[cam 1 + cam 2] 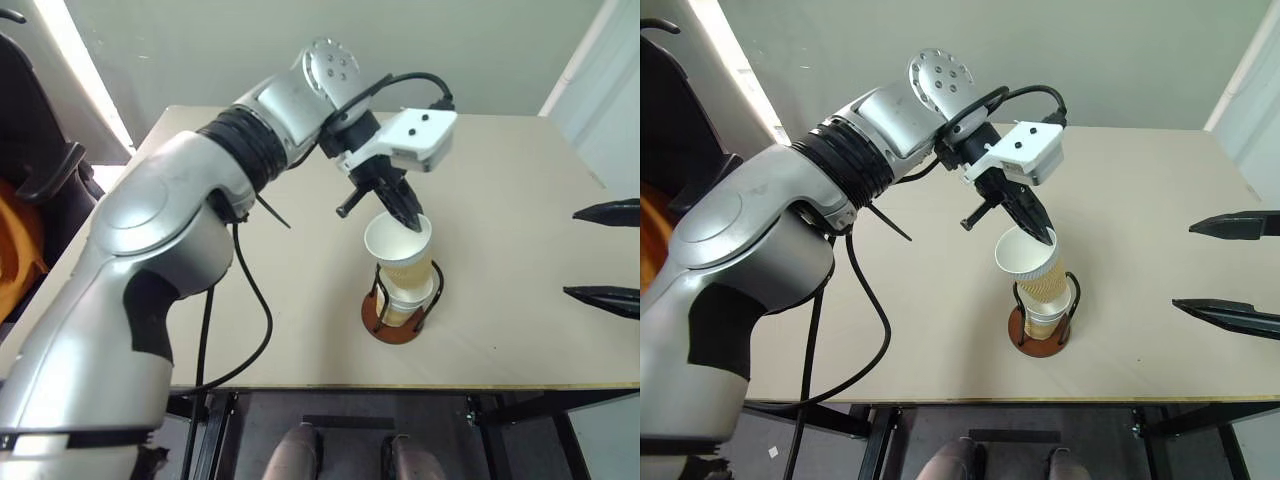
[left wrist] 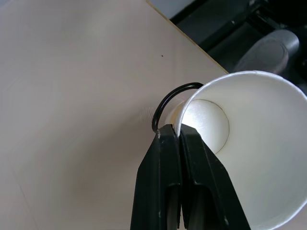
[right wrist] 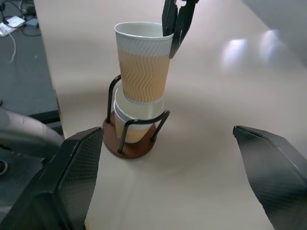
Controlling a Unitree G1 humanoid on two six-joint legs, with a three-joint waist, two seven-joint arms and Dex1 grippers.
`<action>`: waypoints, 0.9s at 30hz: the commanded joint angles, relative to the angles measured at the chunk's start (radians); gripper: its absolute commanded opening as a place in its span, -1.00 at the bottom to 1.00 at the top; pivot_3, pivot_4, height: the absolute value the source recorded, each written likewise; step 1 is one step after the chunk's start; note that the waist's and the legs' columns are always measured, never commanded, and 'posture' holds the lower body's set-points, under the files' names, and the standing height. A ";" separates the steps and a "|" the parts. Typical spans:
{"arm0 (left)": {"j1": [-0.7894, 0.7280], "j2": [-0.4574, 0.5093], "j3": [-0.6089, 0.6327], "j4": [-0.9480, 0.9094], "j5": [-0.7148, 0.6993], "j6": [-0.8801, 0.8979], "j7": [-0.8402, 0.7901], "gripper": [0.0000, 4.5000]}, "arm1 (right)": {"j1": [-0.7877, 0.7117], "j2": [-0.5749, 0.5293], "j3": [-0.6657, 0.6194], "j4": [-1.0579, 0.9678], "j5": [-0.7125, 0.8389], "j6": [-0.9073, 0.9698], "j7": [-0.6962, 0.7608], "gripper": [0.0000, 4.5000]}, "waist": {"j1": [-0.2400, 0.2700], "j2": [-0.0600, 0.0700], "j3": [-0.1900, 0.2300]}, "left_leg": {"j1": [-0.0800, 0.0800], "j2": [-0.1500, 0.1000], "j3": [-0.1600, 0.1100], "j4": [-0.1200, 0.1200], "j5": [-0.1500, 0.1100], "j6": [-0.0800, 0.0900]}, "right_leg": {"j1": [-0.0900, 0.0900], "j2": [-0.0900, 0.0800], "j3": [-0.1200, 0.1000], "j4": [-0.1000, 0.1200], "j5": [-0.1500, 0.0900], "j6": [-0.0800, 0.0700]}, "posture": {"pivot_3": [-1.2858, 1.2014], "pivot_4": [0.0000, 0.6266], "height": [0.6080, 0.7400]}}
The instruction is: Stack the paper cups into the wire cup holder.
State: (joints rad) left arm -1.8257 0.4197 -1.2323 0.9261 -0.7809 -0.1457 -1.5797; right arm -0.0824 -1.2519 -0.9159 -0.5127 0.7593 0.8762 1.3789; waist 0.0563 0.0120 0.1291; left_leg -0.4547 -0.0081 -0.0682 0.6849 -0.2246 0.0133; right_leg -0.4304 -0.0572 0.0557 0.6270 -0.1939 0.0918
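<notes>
My left gripper point(image 1: 408, 215) is shut on the rim of a paper cup point(image 1: 398, 248), one finger inside and one outside. The cup has a white inside and a tan wavy wall. It leans slightly, and its bottom sits inside the nested paper cups point(image 3: 135, 120) standing in the wire cup holder point(image 3: 125, 146). The holder has a reddish-brown disc base and black wire loops, and it stands near the table's front edge. My right gripper point(image 1: 588, 255) hangs open over the table's right side, well clear of the holder, with nothing between its fingers.
The beige table point(image 1: 500, 340) is bare around the holder. Its front edge runs just below the holder's base. A black and orange chair point(image 1: 30, 200) stands off the table's left side. A pale wall lies beyond the far edge.
</notes>
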 commanded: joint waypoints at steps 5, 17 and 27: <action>-0.006 -0.029 0.001 0.036 0.037 -0.077 -0.035 -0.99 | 0.034 0.013 -0.101 -0.064 0.017 0.037 -0.022 1.00 | 0.000 0.000 0.000 | 0.000 -0.001 0.001 0.001 0.000 0.000 | 0.001 0.000 0.001 0.000 -0.001 0.001 | 0.03 -0.52 1.00; 0.013 -0.071 0.021 0.076 0.080 -0.135 -0.035 -0.80 | 0.061 0.010 -0.139 -0.096 0.035 0.069 -0.044 1.00 | 0.001 0.000 0.000 | 0.000 -0.001 0.001 0.003 -0.002 0.001 | 0.002 0.000 0.002 0.000 -0.002 0.002 | 0.03 -0.52 1.00; 0.025 -0.117 0.086 0.152 0.174 -0.175 -0.035 0.51 | 0.055 0.003 -0.105 -0.082 0.038 0.046 -0.056 1.00 | 0.001 0.000 0.000 | 0.000 -0.001 0.001 0.005 -0.002 0.001 | 0.002 0.000 0.002 0.000 -0.002 0.003 | 0.03 -0.52 1.00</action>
State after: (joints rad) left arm -1.7968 0.3060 -1.1893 1.0668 -0.6231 -0.3050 -1.5800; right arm -0.0165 -1.2300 -1.0073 -0.6001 0.7921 0.9417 1.3318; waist 0.0573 0.0120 0.1291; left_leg -0.4543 -0.0092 -0.0669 0.6898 -0.2270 0.0148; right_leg -0.4279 -0.0574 0.0578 0.6271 -0.1963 0.0947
